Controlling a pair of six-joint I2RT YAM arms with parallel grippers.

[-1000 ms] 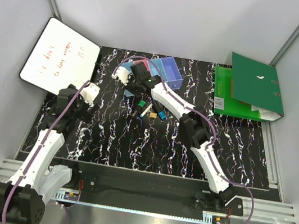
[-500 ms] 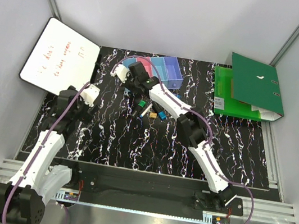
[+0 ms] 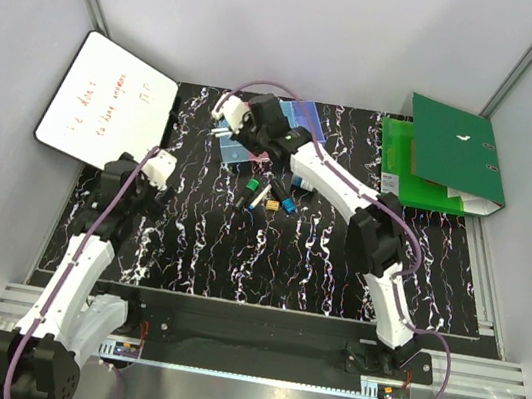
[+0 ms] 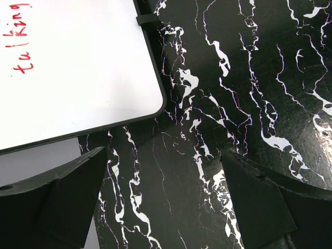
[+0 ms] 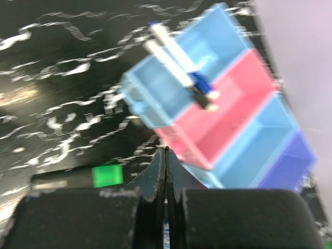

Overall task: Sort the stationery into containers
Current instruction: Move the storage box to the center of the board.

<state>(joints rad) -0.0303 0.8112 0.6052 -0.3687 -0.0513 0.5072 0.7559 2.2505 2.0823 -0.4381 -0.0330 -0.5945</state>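
The containers (image 5: pixel 244 98) are a joined row of light blue, pink, blue and purple bins, and in the top view (image 3: pixel 241 153) my right arm partly covers them. Two white markers with blue caps (image 5: pixel 171 49) lie slanted over the light blue bin and show in the top view (image 3: pixel 224 133) too. My right gripper (image 5: pixel 166 151) is shut and empty, its tips at the near side of the pink bin; it also shows in the top view (image 3: pixel 261 121). My left gripper (image 4: pixel 166 176) is open and empty over bare table by the whiteboard corner, at the left in the top view (image 3: pixel 125 180).
A green-and-black marker (image 3: pixel 249 186), a yellowish piece (image 3: pixel 271 204) and a small blue piece (image 3: pixel 288 205) lie loose just in front of the bins. A green patch (image 5: pixel 107 175) shows blurred beside my right fingers. The whiteboard (image 3: pixel 110 99) lies at the far left and the green binder (image 3: pixel 450 158) at the far right.
My right gripper has risen over the bins. The row of bins lies where it was. My left arm has not moved.
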